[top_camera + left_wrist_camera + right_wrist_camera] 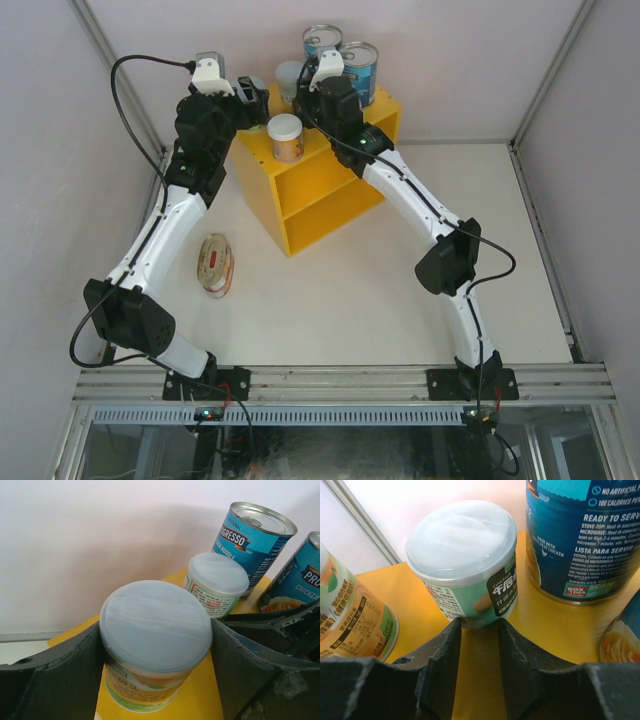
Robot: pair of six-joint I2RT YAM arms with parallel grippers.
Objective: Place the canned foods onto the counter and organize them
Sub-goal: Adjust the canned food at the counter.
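The left gripper (156, 639) has its jaws pinching a pale-lidded can (155, 622). One dark finger (60, 675) presses each side of the can's body just below the lid. The can stands upright on the flat top of the yellow counter (262, 150).

Just beyond these jaws and a little to their right stands a green-labelled can (217, 582), also upright on the counter top. Behind it are the two tall blue cans (252, 535), side by side at the back of the counter.

The right gripper (479, 625) holds nothing. Its jaws are parted by only a narrow gap, through which the yellow top shows. Their tips sit right at the foot of the green-labelled can, which is wider than the gap. Whether the tips touch it cannot be told. One tall blue can rises just to the right of these jaws.

From above, a third small can (287, 138) stands at the front of the counter top, on the near side of both pairs of jaws and roughly between them.

A flat oval tin (215, 265) with a red and yellow label lies on the white table (340, 290). It is well apart from both pairs of jaws, beside the left arm's forearm.
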